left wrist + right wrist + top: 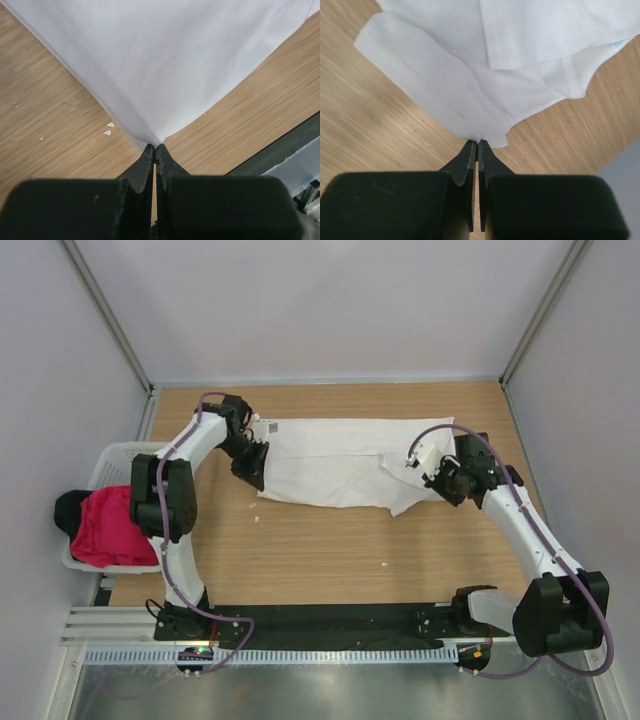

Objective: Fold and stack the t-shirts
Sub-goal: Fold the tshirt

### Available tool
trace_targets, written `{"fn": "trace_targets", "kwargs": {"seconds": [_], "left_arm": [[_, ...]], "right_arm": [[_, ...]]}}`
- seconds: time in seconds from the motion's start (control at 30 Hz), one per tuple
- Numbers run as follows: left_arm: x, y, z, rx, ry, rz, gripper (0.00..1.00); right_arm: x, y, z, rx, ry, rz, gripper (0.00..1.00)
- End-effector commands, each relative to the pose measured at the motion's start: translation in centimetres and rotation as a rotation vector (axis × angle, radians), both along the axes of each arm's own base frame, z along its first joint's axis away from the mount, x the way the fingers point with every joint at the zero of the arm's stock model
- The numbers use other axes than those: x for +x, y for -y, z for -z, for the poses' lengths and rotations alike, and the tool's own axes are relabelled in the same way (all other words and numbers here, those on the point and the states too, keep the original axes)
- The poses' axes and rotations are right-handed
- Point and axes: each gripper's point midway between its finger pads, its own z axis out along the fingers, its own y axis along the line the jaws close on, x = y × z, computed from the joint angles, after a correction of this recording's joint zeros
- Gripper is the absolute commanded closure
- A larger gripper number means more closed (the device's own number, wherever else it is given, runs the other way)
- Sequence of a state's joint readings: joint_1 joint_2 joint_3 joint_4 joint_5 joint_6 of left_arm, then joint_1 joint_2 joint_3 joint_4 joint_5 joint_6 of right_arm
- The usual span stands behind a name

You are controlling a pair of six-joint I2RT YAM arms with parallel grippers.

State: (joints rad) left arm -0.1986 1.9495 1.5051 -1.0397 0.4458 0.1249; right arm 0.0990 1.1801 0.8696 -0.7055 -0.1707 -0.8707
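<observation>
Worktop [330, 550] is carrying the white t-shirt [340, 465], lying spread between both arms. The left gripper [154, 147] is pinching its near-left corner, jaws closed on the cloth; the right gripper [476, 145] is clamping the right-hand edge likewise. A pink-red t-shirt [103, 528] is sitting in the basket [112, 453].

Nothing is reading as text, brand, number or sign in any view. A pale blue tab [616, 45] is peeking out at the edge of the white t-shirt [520, 75], ahead and to the right of the closed jaws of the right gripper [478, 144], but no lettering is showing on it. A small white patch [270, 427] with dark specks is sitting behind the jaws of the left gripper [257, 480], by the wrist, too small to read.
</observation>
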Motion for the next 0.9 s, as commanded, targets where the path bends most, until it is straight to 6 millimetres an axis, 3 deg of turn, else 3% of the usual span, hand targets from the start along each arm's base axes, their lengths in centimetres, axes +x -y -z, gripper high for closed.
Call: {"fn": "trace_targets", "kwargs": {"seconds": [0.0, 0.3, 0.47, 0.5, 0.57, 0.63, 0.7, 0.73, 0.77, 0.8, 0.87], "left_arm": [[0.9, 0.2, -3.0, -0.020, 0.051, 0.030, 1.00], [5.7, 0.9, -5.6, -0.030, 0.105, 0.065, 1.00], [8.5, 0.7, -6.1, -0.032, 0.134, 0.059, 1.00], [8.6, 0.6, -6.1, -0.034, 0.128, 0.053, 1.00], [9.5, 0.2, -6.2, -0.037, 0.139, 0.034, 1.00], [10.5, -0.2, -6.2, -0.037, 0.160, 0.018, 1.00], [11.4, -0.8, -5.5, -0.034, 0.156, -0.002, 1.00], [12.1, -1.0, -5.8, -0.031, 0.174, -0.006, 1.00], [12.5, -1.2, -5.7, -0.029, 0.178, -0.009, 1.00], [13.2, -1.3, -5.2, -0.027, 0.181, -0.012, 1.00], [14.1, -1.2, -4.8, -0.026, 0.193, -0.014, 1.00]], "right_arm": [[2.4, -0.5, -3.6, 0.032, 0.099, 0.032, 0.99], [8.2, -0.7, -6.3, 0.042, 0.202, 0.061, 0.99], [12.3, -1.2, -8.1, 0.053, 0.263, 0.065, 0.99], [13.1, -1.1, -7.4, 0.048, 0.247, 0.068, 0.99], [14.7, -1.1, -8.1, 0.047, 0.273, 0.071, 0.98], [16.1, -1.0, -7.2, 0.044, 0.260, 0.074, 0.98], [17.6, -0.6, -7.6, 0.043, 0.277, 0.086, 0.98], [18.4, -0.6, -6.5, 0.045, 0.258, 0.091, 0.99], [19.3, -0.3, -7.0, 0.048, 0.272, 0.102, 0.98], [20.0, -0.3, -5.5, 0.050, 0.245, 0.103, 0.99], [21.4, -0.3, -5.8, 0.056, 0.258, 0.112, 0.98]]}}
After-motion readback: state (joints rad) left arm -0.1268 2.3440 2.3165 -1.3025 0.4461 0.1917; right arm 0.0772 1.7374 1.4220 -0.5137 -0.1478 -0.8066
